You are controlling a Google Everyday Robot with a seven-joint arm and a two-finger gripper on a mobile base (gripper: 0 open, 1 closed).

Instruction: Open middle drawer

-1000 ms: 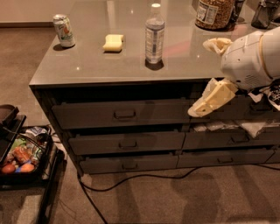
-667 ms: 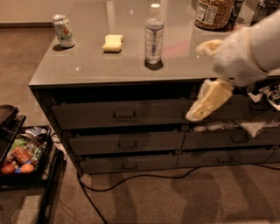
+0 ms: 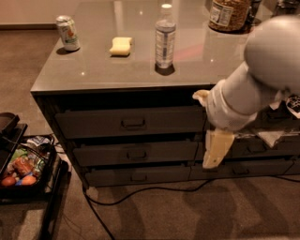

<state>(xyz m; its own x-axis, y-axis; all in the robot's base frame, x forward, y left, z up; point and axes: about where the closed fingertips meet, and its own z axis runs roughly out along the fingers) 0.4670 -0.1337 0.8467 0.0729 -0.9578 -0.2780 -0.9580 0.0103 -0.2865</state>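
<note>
Hanging gripper point(image 3: 213, 158): pointing down, state I cannot tell
Middle drawer point(image 3: 103, 154): shut, just left of gripper
Handle point(image 3: 137, 153): well left, untouched

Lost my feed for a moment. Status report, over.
Gripper hangs right of the middle drawer, off its handle. Drawer looks shut. Cable on floor below, not blocking.

We are finding no writing that we can read: the labels on the water bottle point(image 3: 165, 37), the can point(image 3: 68, 33) and the jar point(image 3: 228, 14) are showing print, but no words are coming clear. The gripper point(image 3: 214, 143) is hanging just right of the middle drawer point(image 3: 136, 153).
</note>
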